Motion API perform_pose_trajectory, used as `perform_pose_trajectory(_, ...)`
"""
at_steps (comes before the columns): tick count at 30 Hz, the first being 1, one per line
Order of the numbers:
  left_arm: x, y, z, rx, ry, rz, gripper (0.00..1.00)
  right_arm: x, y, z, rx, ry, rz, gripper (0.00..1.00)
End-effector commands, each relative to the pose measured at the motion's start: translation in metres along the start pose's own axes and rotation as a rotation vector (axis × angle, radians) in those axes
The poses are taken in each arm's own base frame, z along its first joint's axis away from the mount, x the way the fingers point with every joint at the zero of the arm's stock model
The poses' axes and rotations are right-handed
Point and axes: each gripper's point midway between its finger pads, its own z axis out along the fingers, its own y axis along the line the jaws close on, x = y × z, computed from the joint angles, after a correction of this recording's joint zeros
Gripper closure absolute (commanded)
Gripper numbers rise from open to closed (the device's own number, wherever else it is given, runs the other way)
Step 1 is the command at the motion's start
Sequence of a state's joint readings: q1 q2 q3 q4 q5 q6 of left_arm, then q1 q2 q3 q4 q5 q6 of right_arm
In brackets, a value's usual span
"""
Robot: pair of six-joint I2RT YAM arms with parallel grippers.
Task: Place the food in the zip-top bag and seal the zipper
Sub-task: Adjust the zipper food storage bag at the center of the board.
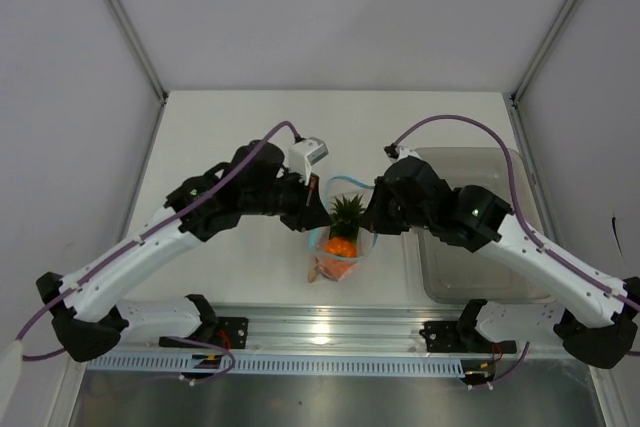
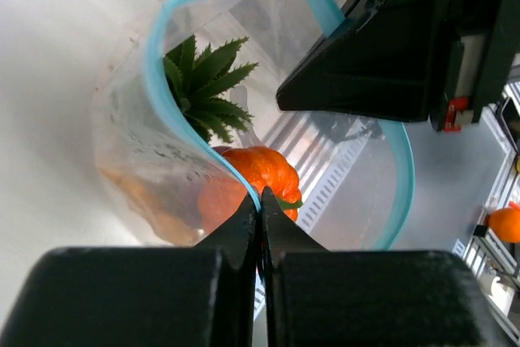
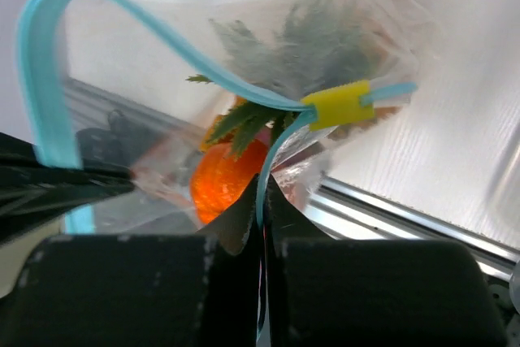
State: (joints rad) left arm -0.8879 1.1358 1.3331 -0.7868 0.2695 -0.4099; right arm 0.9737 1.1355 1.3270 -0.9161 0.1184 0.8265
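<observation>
Two clamps on one zipper (image 2: 158, 79): left gripper (image 2: 260, 207) and right gripper (image 3: 262, 199) each pinch the zip-top bag (image 2: 130, 140) holding food (image 2: 258, 170).

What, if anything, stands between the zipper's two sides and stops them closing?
The green pineapple crown rises into the open mouth, between the zipper strips, near the yellow slider, and would likely block sealing.
</observation>
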Motion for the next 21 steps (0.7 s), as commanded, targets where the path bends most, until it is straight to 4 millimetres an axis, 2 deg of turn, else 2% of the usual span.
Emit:
perform_pose_trajectory(1,0.019,-0.011,0.018,0.095,0.058,0.013,0.99,0.014,0.003,0.011,0.012,0.050,-0.014,1.00)
perform_pose_trajectory(3,0.013,-0.018,0.014,0.121,0.016,0.045,0.99,0.012,0.008,0.006,-0.002,0.032,-0.004,1.00)
perform_pose_trajectory(7,0.024,-0.011,0.017,0.107,0.041,0.074,1.00,0.017,0.009,-0.001,-0.024,0.039,0.029,1.00)
perform_pose_trajectory(11,0.026,-0.010,0.022,0.130,0.016,0.096,0.99,0.027,-0.001,0.014,0.023,0.062,0.049,1.00)
perform_pose_trajectory(17,0.030,-0.011,0.029,0.153,0.036,0.111,0.99,0.033,-0.006,0.039,0.095,0.092,0.047,1.00)
perform_pose_trajectory(19,0.033,-0.008,0.030,0.144,0.047,0.125,0.92,0.032,-0.006,0.042,0.113,0.098,0.041,1.00)
perform_pose_trajectory(20,0.032,-0.009,0.029,0.144,0.045,0.131,0.81,0.032,-0.008,0.045,0.128,0.100,0.035,1.00)
perform_pose_trajectory(21,0.035,-0.008,0.029,0.152,0.050,0.144,0.76,0.031,-0.006,0.045,0.126,0.097,0.035,1.00)
